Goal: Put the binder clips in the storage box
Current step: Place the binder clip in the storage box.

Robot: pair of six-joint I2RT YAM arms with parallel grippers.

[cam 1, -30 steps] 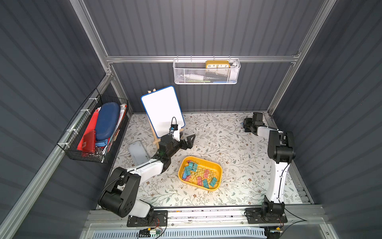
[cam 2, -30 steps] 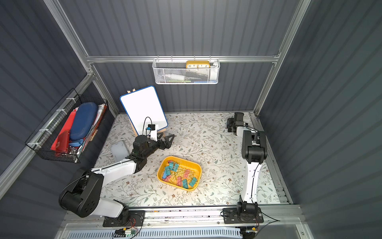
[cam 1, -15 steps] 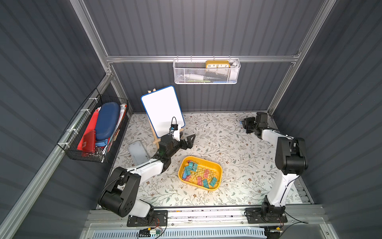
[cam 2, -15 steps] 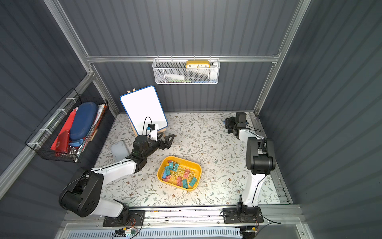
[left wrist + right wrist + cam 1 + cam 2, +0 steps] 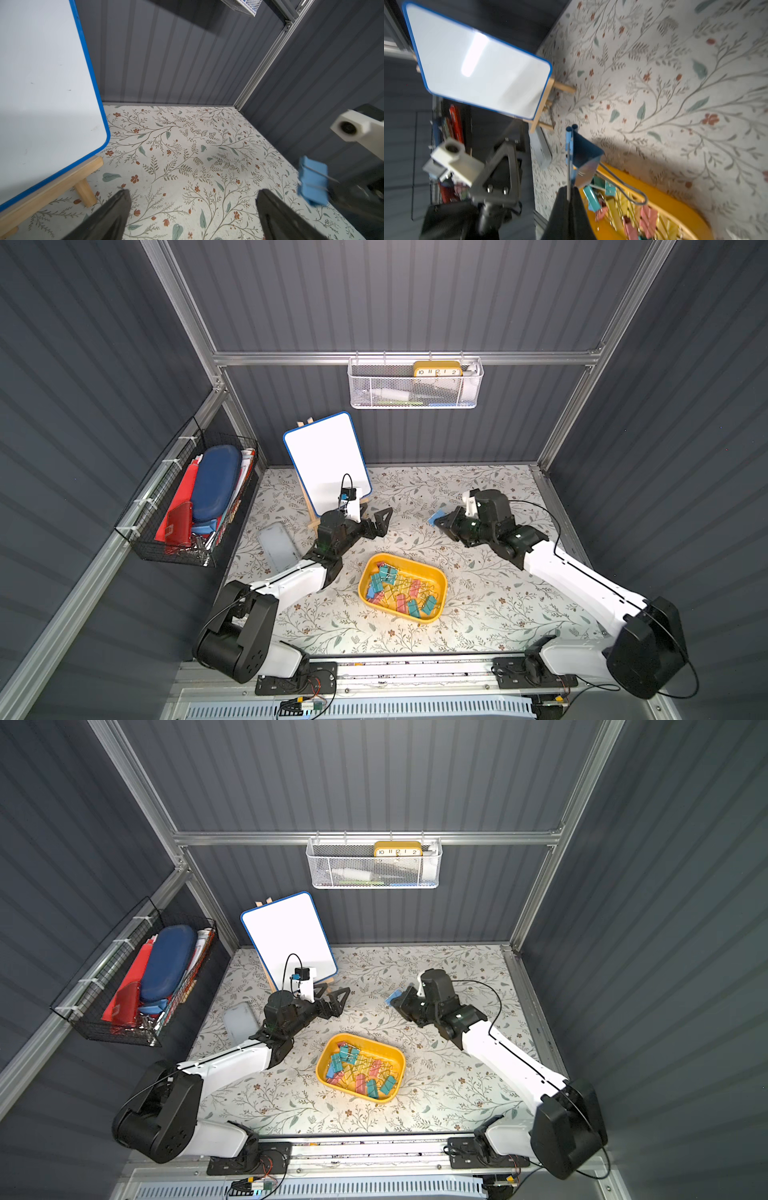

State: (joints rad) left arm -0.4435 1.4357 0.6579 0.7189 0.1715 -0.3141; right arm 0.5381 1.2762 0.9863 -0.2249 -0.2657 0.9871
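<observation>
Right fingers [image 5: 566,209] pinch the blue binder clip [image 5: 584,152] by its handle; left fingers [image 5: 112,214] spread wide.

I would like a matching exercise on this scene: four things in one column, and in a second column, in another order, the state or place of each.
Column A
1. blue binder clip
2. left gripper
3. storage box
4. whiteboard

Column B
a. stands on a wooden easel
b. held in the shut right gripper
c. open and empty
d. holds many binder clips

Pairs: 1-b, 2-c, 3-d, 4-a
</observation>
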